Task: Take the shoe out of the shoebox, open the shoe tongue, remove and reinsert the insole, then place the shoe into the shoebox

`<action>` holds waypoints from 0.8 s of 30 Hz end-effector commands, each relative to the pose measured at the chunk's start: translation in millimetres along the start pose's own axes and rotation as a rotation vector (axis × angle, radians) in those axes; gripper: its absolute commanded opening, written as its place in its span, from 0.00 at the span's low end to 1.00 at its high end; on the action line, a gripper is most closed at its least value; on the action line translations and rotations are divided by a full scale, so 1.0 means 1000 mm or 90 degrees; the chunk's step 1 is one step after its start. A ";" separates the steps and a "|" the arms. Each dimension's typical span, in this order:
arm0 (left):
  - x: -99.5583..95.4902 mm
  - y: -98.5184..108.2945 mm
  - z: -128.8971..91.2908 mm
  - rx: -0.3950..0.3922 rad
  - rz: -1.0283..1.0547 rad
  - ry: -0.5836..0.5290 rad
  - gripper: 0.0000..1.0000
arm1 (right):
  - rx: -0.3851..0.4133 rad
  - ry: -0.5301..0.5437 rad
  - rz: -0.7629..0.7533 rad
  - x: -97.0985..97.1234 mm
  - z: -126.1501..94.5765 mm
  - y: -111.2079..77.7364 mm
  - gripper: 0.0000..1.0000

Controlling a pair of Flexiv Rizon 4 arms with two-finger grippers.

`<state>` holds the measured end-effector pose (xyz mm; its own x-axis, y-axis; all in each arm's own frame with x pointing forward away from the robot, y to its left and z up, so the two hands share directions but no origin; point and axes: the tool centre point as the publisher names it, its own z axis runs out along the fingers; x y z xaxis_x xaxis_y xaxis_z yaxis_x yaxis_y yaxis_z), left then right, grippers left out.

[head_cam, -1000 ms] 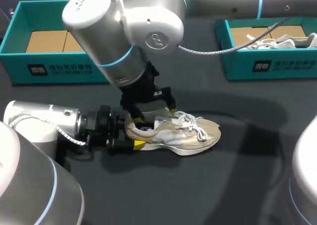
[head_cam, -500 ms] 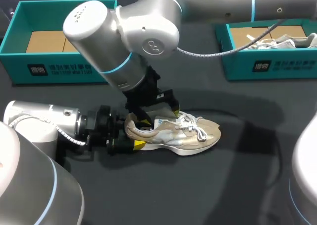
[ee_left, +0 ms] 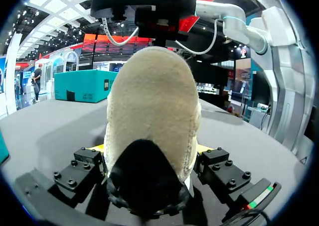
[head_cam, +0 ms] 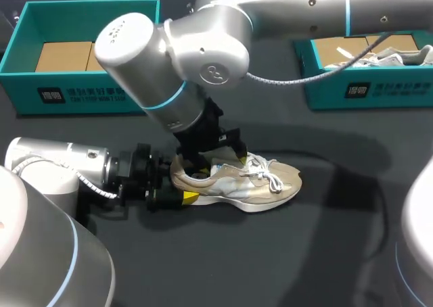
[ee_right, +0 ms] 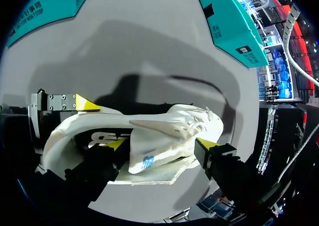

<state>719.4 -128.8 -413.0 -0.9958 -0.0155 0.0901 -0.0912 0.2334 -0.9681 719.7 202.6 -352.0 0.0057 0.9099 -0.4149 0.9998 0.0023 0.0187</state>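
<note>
Beige shoe (head_cam: 257, 185) clamped at the heel (ee_left: 149, 111) by left jaws; right jaws astride the tongue (ee_right: 154, 154), closure unclear: peel toward the toe slowly, with heel pinned.

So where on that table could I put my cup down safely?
Bare table lies between the shoe and the near edge, and between its toe and the right shoebox. Crowded at the heel, where the left gripper and right gripper meet.
</note>
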 end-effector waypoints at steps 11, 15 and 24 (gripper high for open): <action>0.004 0.004 0.000 0.000 -0.001 -0.002 0.00 | -0.010 -0.004 0.234 -0.017 0.004 -0.001 0.71; 0.004 0.004 0.000 0.000 -0.001 -0.002 0.00 | -0.013 -0.012 0.238 -0.021 0.000 -0.001 0.65; 0.004 0.004 0.000 0.000 -0.001 -0.002 0.00 | -0.006 -0.015 0.249 -0.017 -0.005 -0.006 0.49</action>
<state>719.4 -128.8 -413.0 -0.9958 -0.0155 0.0901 -0.0912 0.2333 -0.9681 721.1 184.3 -338.2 0.0269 0.9021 -0.4307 0.9995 -0.0175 0.0257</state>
